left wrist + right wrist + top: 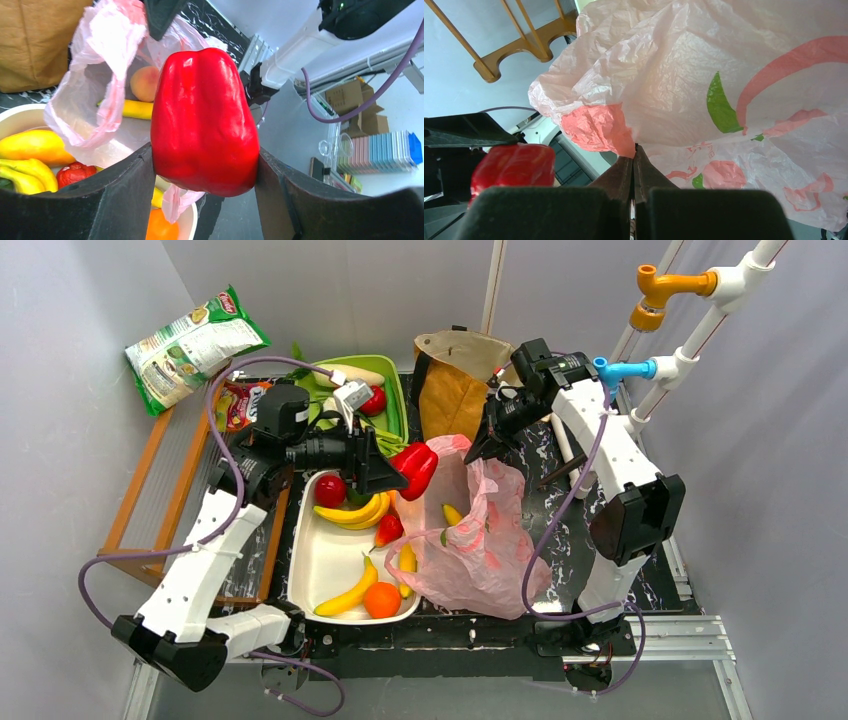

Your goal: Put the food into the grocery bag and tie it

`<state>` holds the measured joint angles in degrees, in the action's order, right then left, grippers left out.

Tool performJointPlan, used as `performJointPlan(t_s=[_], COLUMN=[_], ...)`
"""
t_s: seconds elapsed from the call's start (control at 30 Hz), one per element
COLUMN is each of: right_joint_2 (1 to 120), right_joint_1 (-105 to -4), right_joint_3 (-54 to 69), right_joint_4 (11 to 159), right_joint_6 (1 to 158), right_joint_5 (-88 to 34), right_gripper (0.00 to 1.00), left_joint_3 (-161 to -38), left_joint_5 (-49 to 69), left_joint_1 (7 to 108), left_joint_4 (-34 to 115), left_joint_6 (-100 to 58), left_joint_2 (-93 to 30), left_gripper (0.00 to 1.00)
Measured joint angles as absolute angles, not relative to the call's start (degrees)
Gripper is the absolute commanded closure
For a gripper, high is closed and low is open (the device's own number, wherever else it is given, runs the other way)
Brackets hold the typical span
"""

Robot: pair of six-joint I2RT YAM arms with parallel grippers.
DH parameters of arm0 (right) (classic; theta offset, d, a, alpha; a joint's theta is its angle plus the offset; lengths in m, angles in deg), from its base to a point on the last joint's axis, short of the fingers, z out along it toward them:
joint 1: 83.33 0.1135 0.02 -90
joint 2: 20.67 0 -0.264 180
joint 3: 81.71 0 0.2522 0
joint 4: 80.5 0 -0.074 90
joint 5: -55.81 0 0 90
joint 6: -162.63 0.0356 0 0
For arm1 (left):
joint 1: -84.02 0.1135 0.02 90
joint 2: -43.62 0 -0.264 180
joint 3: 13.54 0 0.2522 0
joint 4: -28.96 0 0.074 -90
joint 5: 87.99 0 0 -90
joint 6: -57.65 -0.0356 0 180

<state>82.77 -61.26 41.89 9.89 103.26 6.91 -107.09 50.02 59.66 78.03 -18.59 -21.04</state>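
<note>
Red pepper [202,120] clamped in half-spread left claw [202,165], arm [200,560] reaching level to pink bag [490,540] mouth, right claw [634,165] pinched tight on bag rim, held up off counter [560,530], peach [145,83] and banana [137,109] inside, crisp packet [190,348] lettering unreadable

The left claw [204,152] squeezes a big red pepper [202,115] between its two dark fingers [115,200]. Behind it the pink bag [100,55] hangs open, with a peach [144,83] and a banana [136,109] inside. On the left, a white tray [15,117] holds yellow bananas [30,147]. A brown paper bag [35,40] stands at the top left.
</note>
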Motion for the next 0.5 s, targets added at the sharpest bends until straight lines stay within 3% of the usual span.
performJointPlan(t_s=[0.27,0.5], right_joint_2=[80.91,80.36], right_joint_1=[-61.24,-61.31], right_joint_3=[40.45,39.92], right_joint_4=[10.93,11.00], right_joint_6=[103.94,104.18], right_joint_5=[6.89,6.91], right_gripper=[0.99,0.99], left_joint_3=[-105.53,-104.18], left_joint_5=[47.31,42.56], left_joint_1=[54.02,51.27], left_joint_4=[78.51,75.56], left_joint_6=[-19.70,-17.43], left_joint_2=[-24.17,-28.91], left_gripper=[1.00,0.93])
